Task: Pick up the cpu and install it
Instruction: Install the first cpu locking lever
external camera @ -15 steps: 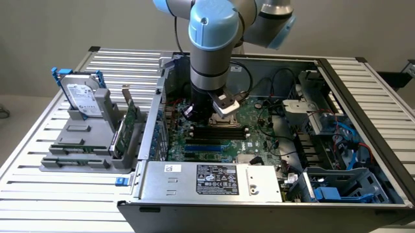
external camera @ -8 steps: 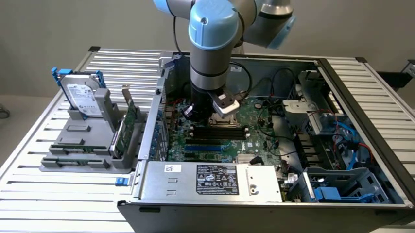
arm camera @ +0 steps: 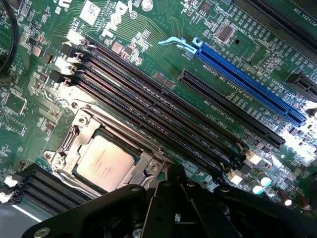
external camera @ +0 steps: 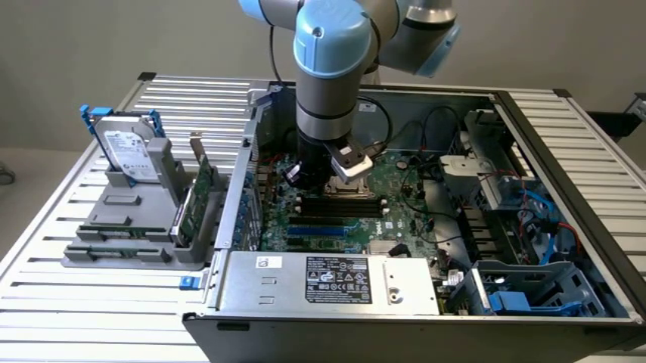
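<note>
The cpu [arm camera: 105,159] is a small silver-grey square lying flat in the metal socket frame [arm camera: 74,134] on the green motherboard [arm camera: 163,59]. My gripper [arm camera: 171,182] is shut with nothing between its black fingers, and its tip is just beside the socket's edge, apart from the chip. In the exterior view the gripper [external camera: 338,181] hangs low inside the open computer case [external camera: 565,189], over the middle of the motherboard [external camera: 404,215].
Long black memory slots [arm camera: 148,114] and a blue card slot [arm camera: 247,82] run beside the socket. A grey rack at the exterior view's left holds a silver hard drive [external camera: 131,151] and green cards [external camera: 202,193]. The power supply [external camera: 333,281] sits at the case front.
</note>
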Available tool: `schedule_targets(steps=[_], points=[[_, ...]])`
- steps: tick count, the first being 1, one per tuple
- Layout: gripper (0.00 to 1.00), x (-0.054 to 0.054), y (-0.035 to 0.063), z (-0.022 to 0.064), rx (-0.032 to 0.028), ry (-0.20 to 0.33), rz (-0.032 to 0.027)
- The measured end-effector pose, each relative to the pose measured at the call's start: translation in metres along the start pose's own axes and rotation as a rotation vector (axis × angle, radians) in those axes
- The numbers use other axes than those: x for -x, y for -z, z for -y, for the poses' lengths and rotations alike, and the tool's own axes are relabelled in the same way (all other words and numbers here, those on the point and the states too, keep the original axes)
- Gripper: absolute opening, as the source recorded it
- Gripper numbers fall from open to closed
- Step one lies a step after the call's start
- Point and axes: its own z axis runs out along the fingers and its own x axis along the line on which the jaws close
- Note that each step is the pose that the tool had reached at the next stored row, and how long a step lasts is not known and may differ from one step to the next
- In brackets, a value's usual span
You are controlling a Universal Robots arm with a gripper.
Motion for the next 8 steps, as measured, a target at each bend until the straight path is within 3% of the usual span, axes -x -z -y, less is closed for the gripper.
schedule_targets(steps=[8], points=[[0.11,0.0001,0.0001,-0.0002,0.0051,0.000,0.0034]])
